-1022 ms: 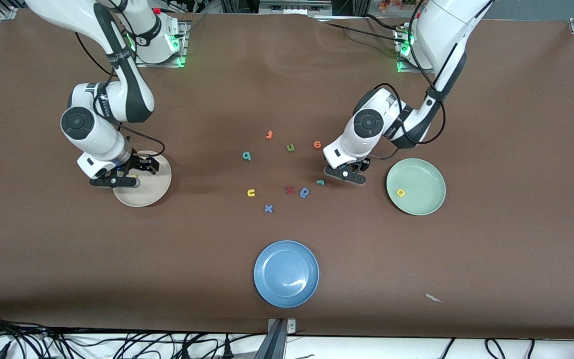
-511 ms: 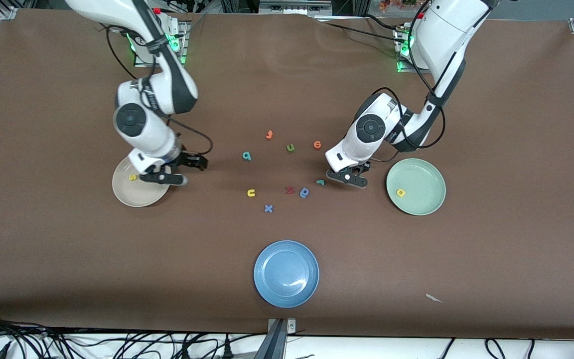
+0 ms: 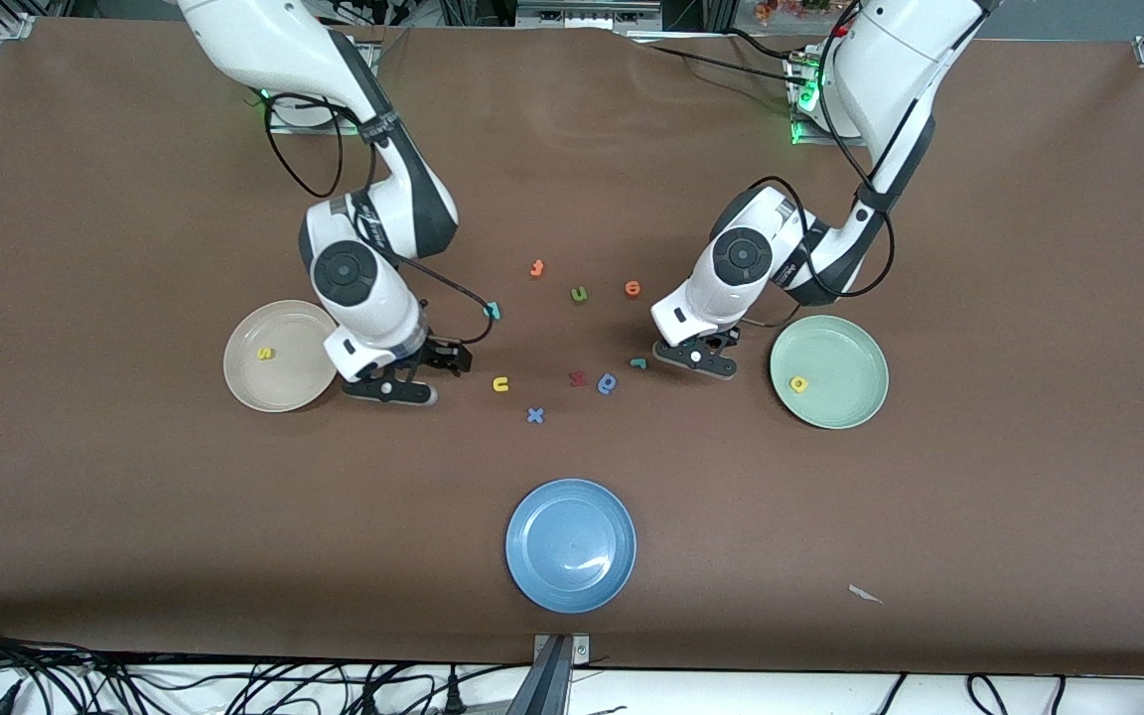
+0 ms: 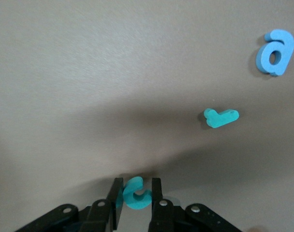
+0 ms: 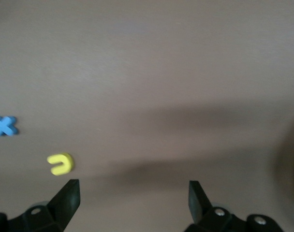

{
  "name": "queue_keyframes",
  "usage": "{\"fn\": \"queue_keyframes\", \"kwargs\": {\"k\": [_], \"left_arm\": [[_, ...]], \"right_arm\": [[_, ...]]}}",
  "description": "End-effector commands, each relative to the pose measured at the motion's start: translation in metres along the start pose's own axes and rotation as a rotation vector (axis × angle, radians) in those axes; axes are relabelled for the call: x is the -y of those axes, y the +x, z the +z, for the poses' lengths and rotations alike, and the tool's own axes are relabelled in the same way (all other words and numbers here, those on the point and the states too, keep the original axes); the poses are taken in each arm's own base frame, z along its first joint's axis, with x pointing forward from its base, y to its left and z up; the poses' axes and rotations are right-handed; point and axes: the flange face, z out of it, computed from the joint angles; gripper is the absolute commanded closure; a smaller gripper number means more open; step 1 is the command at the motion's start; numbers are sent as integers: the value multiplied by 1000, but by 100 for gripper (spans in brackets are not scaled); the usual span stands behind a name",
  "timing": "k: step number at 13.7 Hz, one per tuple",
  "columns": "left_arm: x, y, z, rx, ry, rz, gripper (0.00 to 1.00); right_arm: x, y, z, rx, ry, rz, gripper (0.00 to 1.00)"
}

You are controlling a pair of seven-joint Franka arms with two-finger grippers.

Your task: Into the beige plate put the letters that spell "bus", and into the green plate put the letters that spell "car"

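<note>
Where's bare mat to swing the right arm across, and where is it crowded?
Bare mat lies between the beige plate and blue plate, and between the blue plate and green plate. Crowded: mid-table, from the yellow "u" past the blue "x" to the teal "r".

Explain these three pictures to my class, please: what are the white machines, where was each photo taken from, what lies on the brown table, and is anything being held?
The white machines are two robot arms with two-finger grippers. One picture looks down from a high camera facing them; the other two come from cameras on each arm's wrist.

The left gripper is shut on a teal "c", low over the table near the teal "r". The right gripper is open and holds nothing; it is beside the beige plate, close to the yellow "u".

The beige plate holds a yellow "s"; the green plate holds a yellow "a". The blue plate lies nearest the camera. More foam letters lie scattered mid-table.
</note>
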Motion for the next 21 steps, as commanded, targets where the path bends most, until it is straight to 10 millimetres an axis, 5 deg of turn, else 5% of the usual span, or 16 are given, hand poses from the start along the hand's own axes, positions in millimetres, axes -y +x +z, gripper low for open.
{"fn": "queue_keyframes", "kwargs": {"k": [1, 4, 7, 9, 10, 11, 15, 21], "left_arm": [[24, 15, -51, 42, 68, 12, 80], [70, 22, -66, 69, 80, 47, 80], [153, 30, -63, 73, 90, 116, 79], [169, 28, -45, 93, 77, 134, 77], [172, 28, -43, 92, 76, 133, 61], [176, 28, -41, 95, 77, 128, 6], [164, 27, -46, 99, 80, 130, 0], [48, 19, -77, 63, 22, 123, 0]], "right_arm": [[34, 13, 9, 19, -6, 55, 1], [59, 6, 25, 17, -14, 92, 1], [75, -6, 44, 24, -24, 103, 1], [81, -8, 49, 26, -24, 105, 1], [83, -9, 51, 27, -24, 99, 1], [84, -7, 52, 24, -23, 97, 2], [86, -7, 58, 21, -24, 92, 9], [85, -6, 58, 19, -9, 107, 27]]}}
